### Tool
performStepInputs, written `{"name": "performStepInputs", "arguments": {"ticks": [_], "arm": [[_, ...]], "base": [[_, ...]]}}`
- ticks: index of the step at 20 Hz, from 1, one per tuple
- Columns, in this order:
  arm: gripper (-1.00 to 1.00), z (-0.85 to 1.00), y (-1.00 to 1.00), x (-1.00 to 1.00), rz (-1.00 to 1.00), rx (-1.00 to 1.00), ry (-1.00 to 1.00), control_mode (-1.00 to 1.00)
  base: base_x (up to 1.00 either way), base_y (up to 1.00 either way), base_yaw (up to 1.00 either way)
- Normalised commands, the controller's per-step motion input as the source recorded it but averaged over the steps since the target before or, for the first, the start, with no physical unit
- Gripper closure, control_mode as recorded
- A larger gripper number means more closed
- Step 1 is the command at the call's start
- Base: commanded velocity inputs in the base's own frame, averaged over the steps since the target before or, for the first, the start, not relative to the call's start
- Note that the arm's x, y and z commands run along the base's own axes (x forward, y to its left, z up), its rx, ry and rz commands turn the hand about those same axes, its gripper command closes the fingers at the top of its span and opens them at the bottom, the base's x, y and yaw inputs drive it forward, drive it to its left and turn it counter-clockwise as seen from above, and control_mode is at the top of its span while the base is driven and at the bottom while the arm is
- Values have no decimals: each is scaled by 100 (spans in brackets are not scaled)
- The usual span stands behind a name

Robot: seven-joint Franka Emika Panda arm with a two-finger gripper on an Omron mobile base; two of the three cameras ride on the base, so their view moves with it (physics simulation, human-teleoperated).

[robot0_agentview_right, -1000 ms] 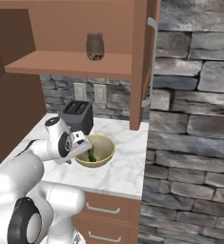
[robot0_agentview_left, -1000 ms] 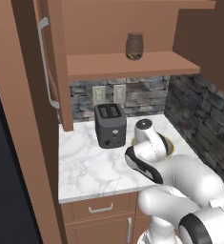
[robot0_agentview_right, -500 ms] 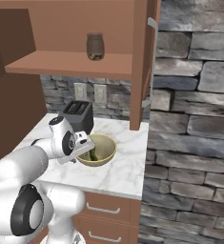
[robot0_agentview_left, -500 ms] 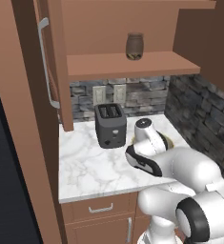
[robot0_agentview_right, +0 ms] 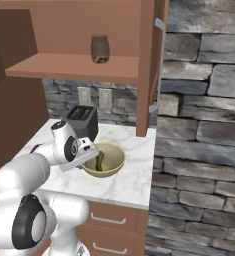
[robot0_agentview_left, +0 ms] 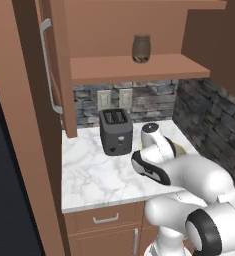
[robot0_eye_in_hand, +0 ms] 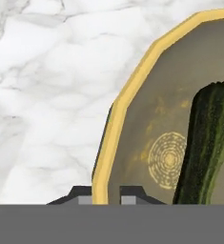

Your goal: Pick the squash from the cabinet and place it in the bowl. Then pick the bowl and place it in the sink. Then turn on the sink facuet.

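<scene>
— Near the right edge of the marble surface (robot0_agentview_right: 124, 185), what sits there?
— A tan bowl (robot0_agentview_right: 113, 159), with the toaster (robot0_agentview_right: 82, 121) just behind it.
— And the squash (robot0_agentview_right: 100, 161)?
— Inside the bowl, leaning on its wall.
— The pincer (robot0_eye_in_hand: 107, 194)?
— Clenched on the bowl's rim, one finger on each side.

The white arm folds low over the counter, its upper links bulking at the bottom of both base views; the forearm reaches forward and the wrist bends down, the hand tipped toward the bowl (robot0_agentview_right: 105, 161); the gripper (robot0_eye_in_hand: 107, 193) sits at the bowl's near rim (robot0_eye_in_hand: 114, 125), its two dark finger tips (robot0_eye_in_hand: 131, 191) drawn close together, one outside the wall and one inside, pinching the rim between them; in the right base view the hand (robot0_agentview_right: 81, 152) rests against the bowl's left side.
</scene>
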Motion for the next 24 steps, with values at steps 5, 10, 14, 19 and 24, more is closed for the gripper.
{"name": "performStepInputs", "arguments": {"ticks": [5, 10, 14, 19, 24], "arm": [[100, 51, 0, -42, 5, 0, -1, -100], [100, 100, 8, -75, 11, -5, -9, -100], [100, 100, 4, -88, 15, -4, -12, -100], [100, 100, 0, -96, 28, -3, -14, -100], [100, 100, 0, -93, 35, -1, -11, -100]], "base": [[0, 0, 0], [0, 0, 0], [0, 0, 0], [0, 0, 0], [0, 0, 0]]}}
